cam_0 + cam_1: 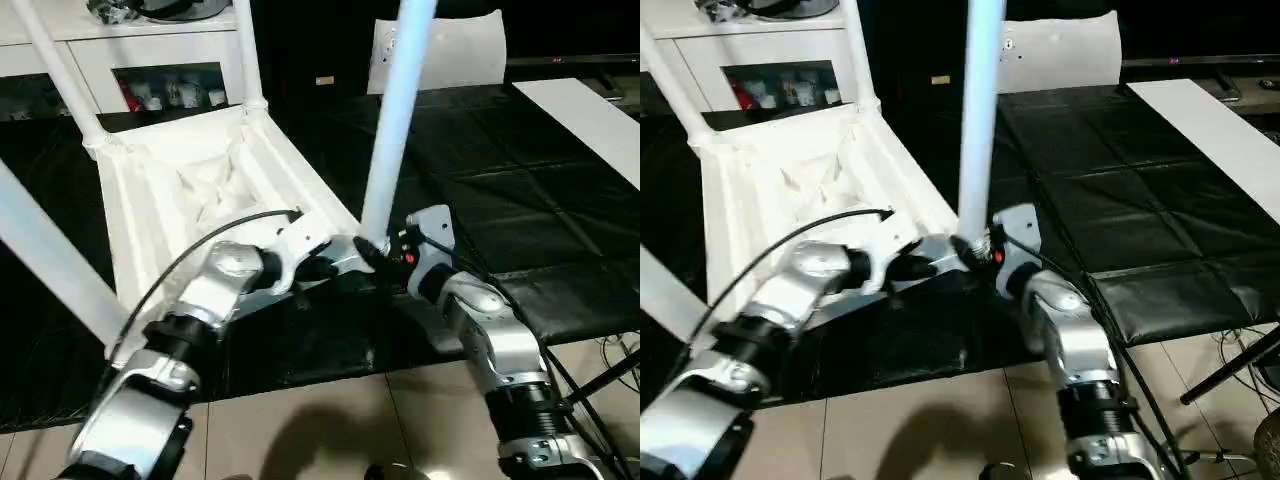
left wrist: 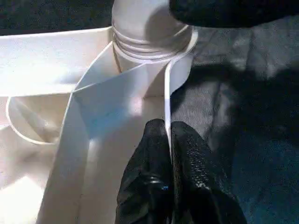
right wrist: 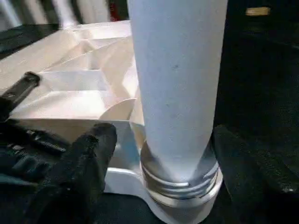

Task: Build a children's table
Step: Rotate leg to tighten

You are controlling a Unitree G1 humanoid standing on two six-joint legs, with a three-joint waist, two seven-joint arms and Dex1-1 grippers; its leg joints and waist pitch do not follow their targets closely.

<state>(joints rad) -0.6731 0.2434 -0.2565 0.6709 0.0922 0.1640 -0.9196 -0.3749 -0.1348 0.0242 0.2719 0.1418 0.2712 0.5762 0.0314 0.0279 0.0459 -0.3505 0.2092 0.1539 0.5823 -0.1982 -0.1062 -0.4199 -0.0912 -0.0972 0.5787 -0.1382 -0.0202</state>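
The white table top lies upside down on the black mat, ribbed underside up. Two legs stand in its far corner sockets, and a third crosses the near left. The fourth leg stands upright in the near right corner socket, its threaded base showing just above the socket. My right gripper is open, with one black finger on each side of that base. My left gripper is shut on the top's thin rim wall, right beside that corner.
A white cabinet stands behind the table top. A flat white panel leans at the back. A long white strip lies on the mat at the right. Tiled floor runs along the mat's near edge.
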